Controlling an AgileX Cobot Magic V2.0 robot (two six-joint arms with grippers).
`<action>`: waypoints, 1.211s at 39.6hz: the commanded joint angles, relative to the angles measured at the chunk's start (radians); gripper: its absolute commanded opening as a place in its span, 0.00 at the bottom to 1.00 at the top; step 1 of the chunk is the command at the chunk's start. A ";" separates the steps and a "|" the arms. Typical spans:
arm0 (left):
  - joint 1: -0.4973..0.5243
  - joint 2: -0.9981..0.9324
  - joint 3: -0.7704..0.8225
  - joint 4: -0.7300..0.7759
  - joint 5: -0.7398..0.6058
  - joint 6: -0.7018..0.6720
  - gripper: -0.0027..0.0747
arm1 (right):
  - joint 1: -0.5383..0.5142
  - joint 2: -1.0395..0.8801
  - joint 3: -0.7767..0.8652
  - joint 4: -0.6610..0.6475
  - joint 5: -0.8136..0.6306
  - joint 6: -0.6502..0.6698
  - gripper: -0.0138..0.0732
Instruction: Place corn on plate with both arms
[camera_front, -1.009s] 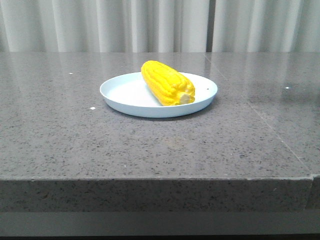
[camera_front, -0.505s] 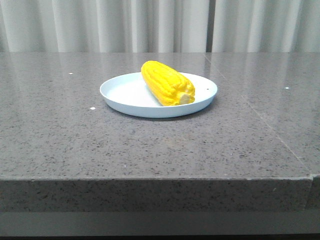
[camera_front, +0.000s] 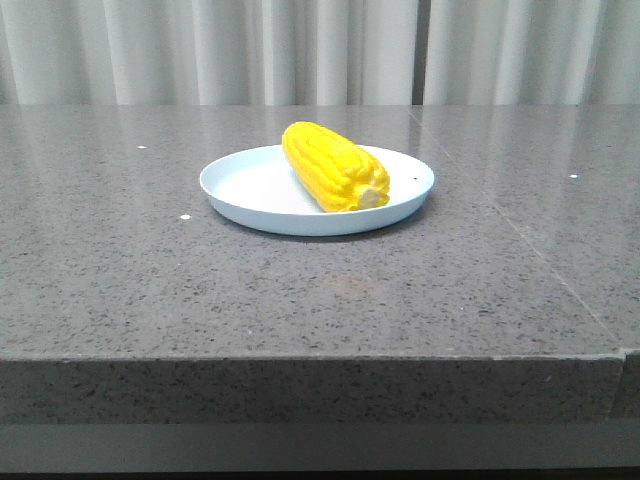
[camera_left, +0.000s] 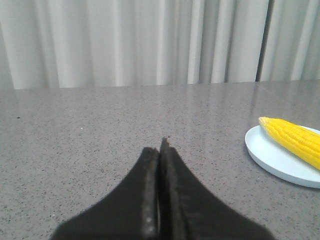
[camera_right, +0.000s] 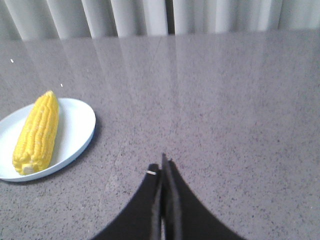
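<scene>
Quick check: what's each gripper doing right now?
Left gripper: closed, holding nothing.
Right gripper: closed, holding nothing.

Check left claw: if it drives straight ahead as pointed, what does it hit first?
Nothing nearby. The shut left claw points over bare table toward the curtain; plate and corn sit off to one side.

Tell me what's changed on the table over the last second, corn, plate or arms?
Nothing visibly changed in the front view. The corn lies on the plate in the same spot, pale cut end toward the camera, and no arm enters that view. Now the left gripper and right gripper are both shut, empty and away from the plate.
</scene>
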 joint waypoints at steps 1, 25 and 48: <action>0.002 -0.013 -0.023 -0.001 -0.077 -0.010 0.01 | -0.007 -0.060 0.026 -0.044 -0.145 -0.004 0.08; 0.002 -0.013 -0.023 -0.001 -0.077 -0.010 0.01 | -0.007 -0.092 0.055 -0.045 -0.185 -0.004 0.08; 0.002 -0.013 -0.023 -0.001 -0.077 -0.010 0.01 | -0.007 -0.092 0.055 -0.045 -0.184 -0.004 0.08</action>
